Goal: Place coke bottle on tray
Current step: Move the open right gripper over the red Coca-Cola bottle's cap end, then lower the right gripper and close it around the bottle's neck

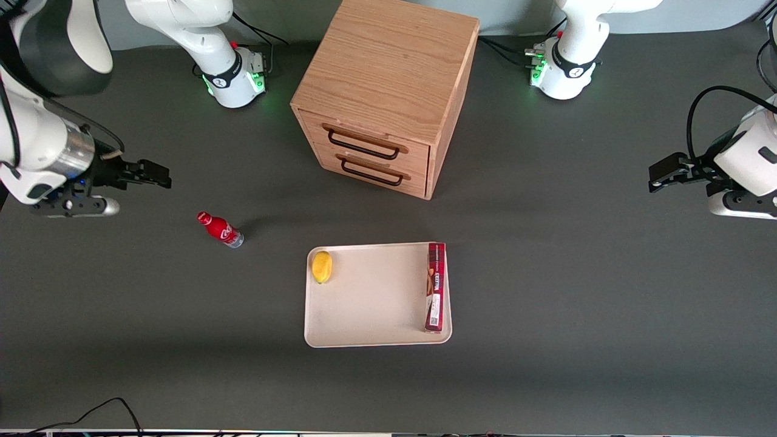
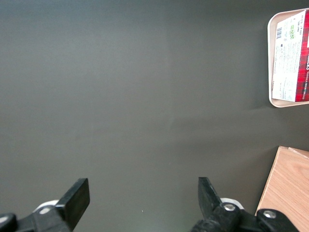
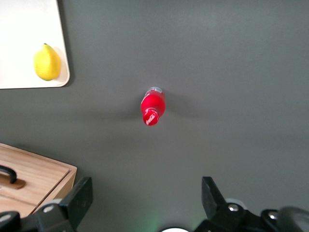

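Note:
The coke bottle (image 1: 220, 229) is small and red with a red cap. It stands on the dark table, off the tray, toward the working arm's end; it also shows in the right wrist view (image 3: 153, 106). The cream-beige tray (image 1: 376, 297) lies in the middle, nearer the front camera than the cabinet; its corner shows in the right wrist view (image 3: 29, 19). My right gripper (image 1: 155, 175) hangs open and empty, high above the table, farther from the front camera than the bottle and apart from it. Its fingers (image 3: 79, 199) stand wide apart with only table between them.
A yellow lemon (image 1: 322, 266) and a long red box (image 1: 435, 286) lie on the tray. A wooden drawer cabinet (image 1: 382, 91) with two black handles stands farther from the front camera than the tray. Cables run along the table's front edge.

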Robot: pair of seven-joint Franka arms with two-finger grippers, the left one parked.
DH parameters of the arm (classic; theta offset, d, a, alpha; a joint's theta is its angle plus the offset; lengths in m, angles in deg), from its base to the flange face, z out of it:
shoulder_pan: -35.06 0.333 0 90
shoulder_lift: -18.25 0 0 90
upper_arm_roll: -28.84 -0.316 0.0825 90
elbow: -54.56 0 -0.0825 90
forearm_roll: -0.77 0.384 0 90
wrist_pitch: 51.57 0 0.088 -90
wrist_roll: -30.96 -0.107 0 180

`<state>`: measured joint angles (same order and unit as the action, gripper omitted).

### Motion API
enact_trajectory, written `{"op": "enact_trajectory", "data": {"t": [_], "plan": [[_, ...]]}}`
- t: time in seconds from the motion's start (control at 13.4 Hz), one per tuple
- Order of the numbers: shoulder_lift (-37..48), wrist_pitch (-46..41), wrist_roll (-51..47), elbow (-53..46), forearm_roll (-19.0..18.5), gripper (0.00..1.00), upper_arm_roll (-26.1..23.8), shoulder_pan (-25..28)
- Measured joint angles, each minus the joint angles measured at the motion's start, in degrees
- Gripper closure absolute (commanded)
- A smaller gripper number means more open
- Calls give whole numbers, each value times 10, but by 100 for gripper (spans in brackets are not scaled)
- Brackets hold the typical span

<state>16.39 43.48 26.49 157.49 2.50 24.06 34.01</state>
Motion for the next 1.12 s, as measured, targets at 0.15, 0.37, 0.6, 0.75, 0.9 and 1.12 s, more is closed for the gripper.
{"op": "enact_trajectory", "data": {"t": [0.15, 0.37, 0.6, 0.75, 0.9, 1.12], "plan": [[-15, 55, 3, 31, 0, 3, 0, 0], [-7, 151, 10, 122, 0, 2, -5, 0], [-1, 236, 11, 187, 0, 5, -8, 0], [0, 281, 11, 217, 0, 10, -8, 0], [-1, 304, 11, 233, 0, 15, -11, 0], [-2, 336, 13, 253, 0, 41, -15, 0]]}}
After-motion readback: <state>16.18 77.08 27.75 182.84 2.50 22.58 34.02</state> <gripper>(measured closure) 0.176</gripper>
